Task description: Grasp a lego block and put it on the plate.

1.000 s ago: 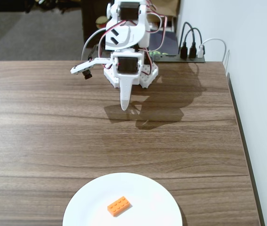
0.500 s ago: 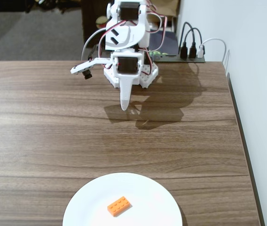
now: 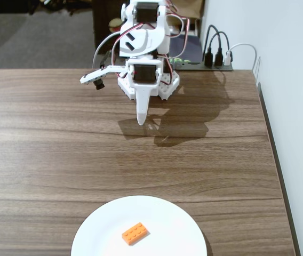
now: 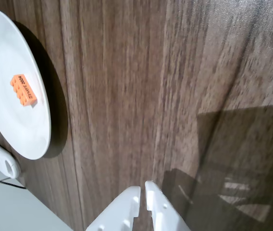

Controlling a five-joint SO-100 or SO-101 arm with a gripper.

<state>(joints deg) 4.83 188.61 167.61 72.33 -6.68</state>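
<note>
Wooden table, one, wood-grain top, bare except for the task items and the arm's base. At the far edge, one power strip with three plugs seated in it.

White SO-100 arm, one, folded up at the far side of the table.

Plate, one, white, glossy, at the near edge in the fixed view; well apart from the arm.

Gripper, one: jaws pressed nearly together, only a thin slit between the tips in the wrist view, holding nothing, pointed down at bare wood.

Lego block, one, orange, 2x4 studs, lying flat on the plate, slightly off centre. Judged: placement already achieved.

Risks from here: little. A sweep of the arm toward the plate could knock the rim; on the smooth glaze the block would slide easily.
</note>
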